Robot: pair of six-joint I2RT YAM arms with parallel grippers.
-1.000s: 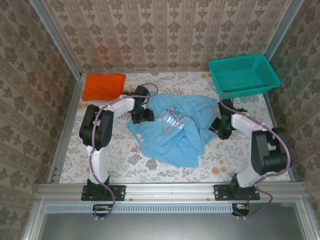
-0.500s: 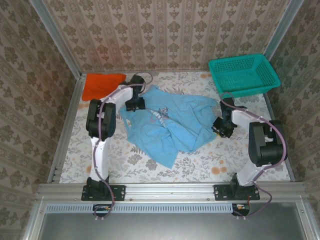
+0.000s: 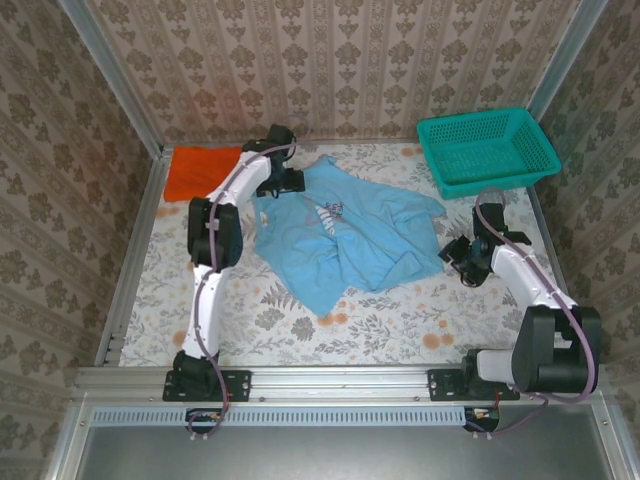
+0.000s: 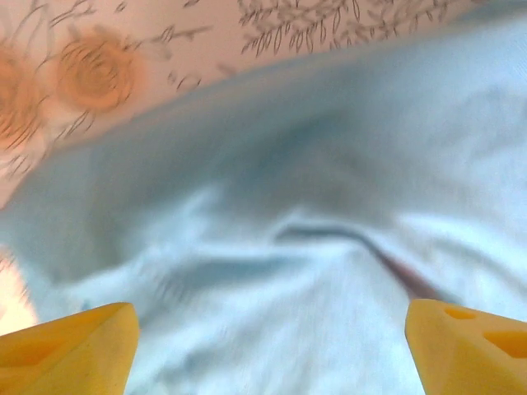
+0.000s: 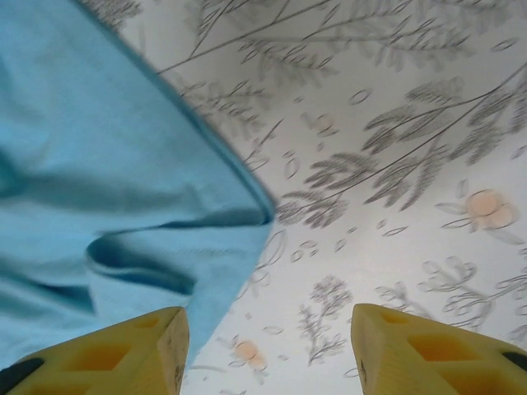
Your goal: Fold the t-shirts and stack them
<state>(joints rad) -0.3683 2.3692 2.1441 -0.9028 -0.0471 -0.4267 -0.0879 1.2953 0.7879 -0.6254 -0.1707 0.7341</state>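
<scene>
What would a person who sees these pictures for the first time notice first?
The light blue t-shirt lies crumpled across the middle of the flowered table. A bright orange t-shirt lies at the far left corner, and a teal basket stands at the far right.

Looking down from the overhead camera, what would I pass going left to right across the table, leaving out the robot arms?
orange t-shirt → light blue t-shirt → teal mesh basket
</scene>
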